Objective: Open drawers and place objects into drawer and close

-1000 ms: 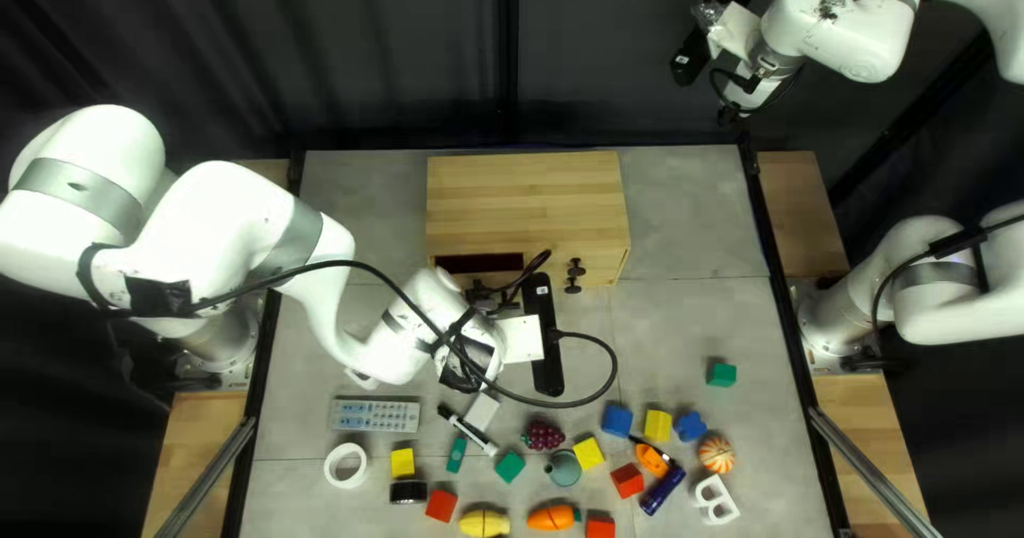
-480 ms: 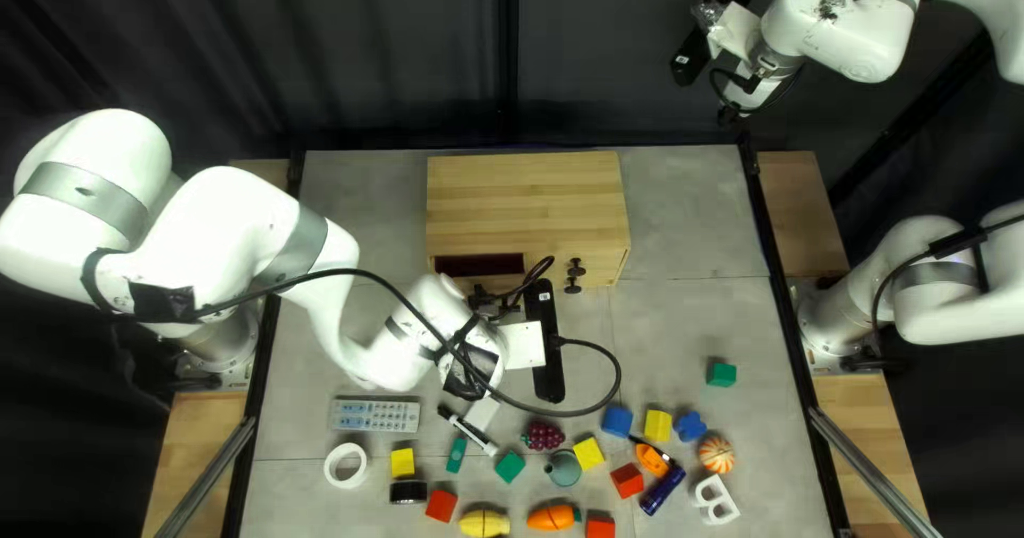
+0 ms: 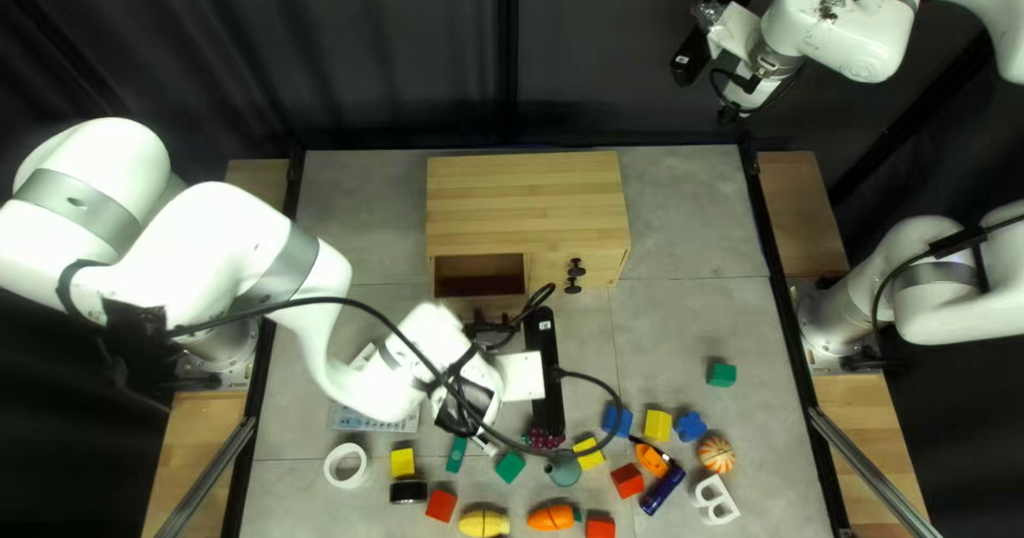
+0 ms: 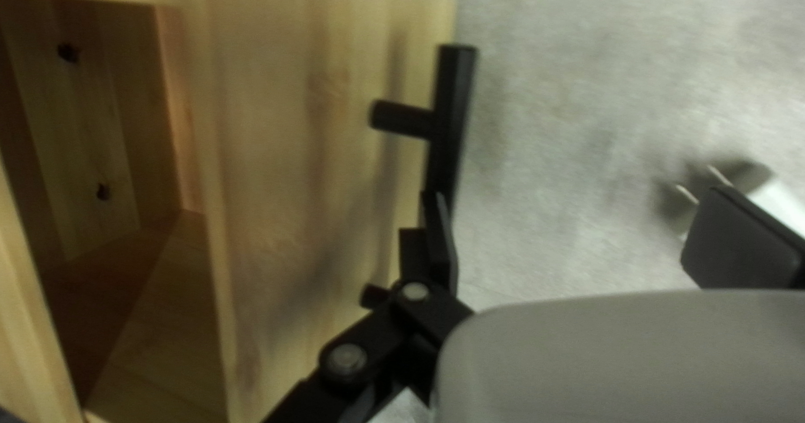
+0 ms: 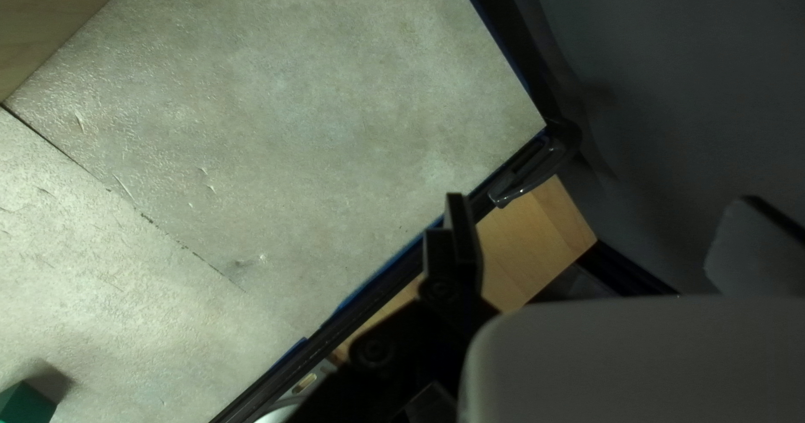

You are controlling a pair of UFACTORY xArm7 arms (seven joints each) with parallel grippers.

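- The left gripper [image 3: 493,335] is near the front of the wooden cabinet [image 3: 528,191]. Its two fingers stand wide from each other.
- In the left wrist view, one finger [image 4: 443,243] overlaps the black handle [image 4: 454,104] of the drawer. The other finger is well apart from this handle. I cannot tell if the first one touches it.
- The drawer [image 4: 310,163] is pulled out, at the left part of the cabinet front, so its inside can be seen. Two black knobs [image 3: 576,269] are on the front, to the right of it.
- The right gripper [image 3: 729,116] is raised beyond the far edge of the tabletop [image 3: 683,325], at the upper right of the top left view. Its fingers are also wide, with nothing held.
- The small objects lie on the tabletop, outside the drawer. The green block [image 3: 722,374] is at the right, apart from the others.
- Near each other are a yellow block [image 3: 658,425], a striped ball [image 3: 716,454] and a red block [image 3: 627,480].
- An orange toy carrot [image 3: 552,517] lies near the close edge.
- The white ring [image 3: 332,466] is at the left, below the remote control [image 3: 373,424], which the left arm partly hides.
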